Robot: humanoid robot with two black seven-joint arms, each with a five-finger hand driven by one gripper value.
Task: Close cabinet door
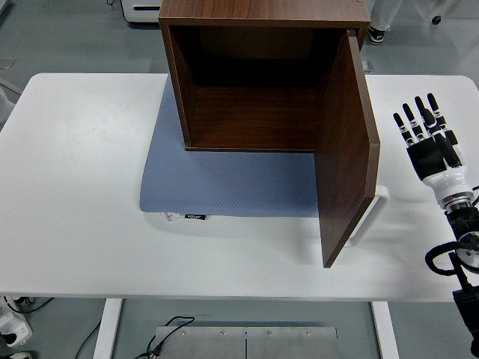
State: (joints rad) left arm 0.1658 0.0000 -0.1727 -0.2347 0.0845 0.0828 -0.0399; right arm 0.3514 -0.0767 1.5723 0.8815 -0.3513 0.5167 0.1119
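Near edge: white table (75, 224) front rim along bottom, metal base plate (245, 340) and cables below it on floor.
Right hand (430, 142): right of table, over its right end, fingers (410, 120) straight and spread wide, pointing away from camera, holding nothing; white wrist, black arm running down to right edge.
Hand vs door: well apart, no contact.
Left hand: out of frame.
Cabinet (262, 71): dark brown wood box, centre-back of table, opening facing camera, inside bare.
Cabinet door (348, 149): hinged on right side, swung fully open, sticking out toward camera, edge-on, upright.
Handle (369, 215): white bar on door's outer face, low near free edge, facing right.
Mat (224, 183): blue-grey pad under cabinet, extends forward and left of it, small black tag at front edge.
Background: grey floor, person's shoe (376, 35) at top right.
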